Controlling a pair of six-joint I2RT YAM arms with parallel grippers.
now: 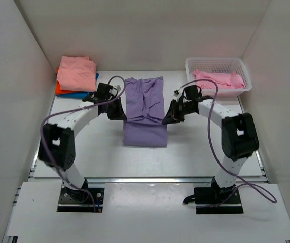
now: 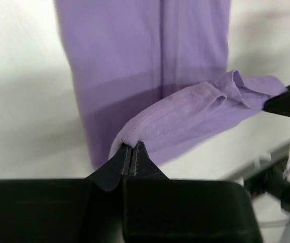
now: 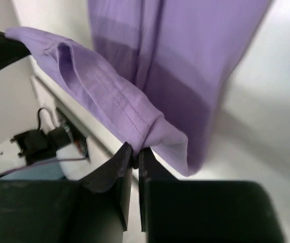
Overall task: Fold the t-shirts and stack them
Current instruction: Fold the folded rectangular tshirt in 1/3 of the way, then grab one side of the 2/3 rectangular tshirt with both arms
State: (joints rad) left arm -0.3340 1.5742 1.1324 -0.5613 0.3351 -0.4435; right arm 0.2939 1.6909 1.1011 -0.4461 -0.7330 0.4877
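A lavender-purple t-shirt (image 1: 145, 109) lies lengthwise in the middle of the table, its near part folded over. My left gripper (image 1: 120, 114) is shut on the shirt's left edge; the left wrist view shows the hem (image 2: 175, 114) pinched between the fingertips and lifted. My right gripper (image 1: 167, 118) is shut on the right edge; the right wrist view shows the stitched hem (image 3: 119, 109) pinched and held above the table. The hem stretches between the two grippers.
A stack of folded shirts, salmon-pink (image 1: 77, 72) on top with orange-red and blue edges below, sits at the back left. A white mesh basket (image 1: 217, 64) at the back right holds a brighter pink shirt (image 1: 218, 79). White walls enclose the table.
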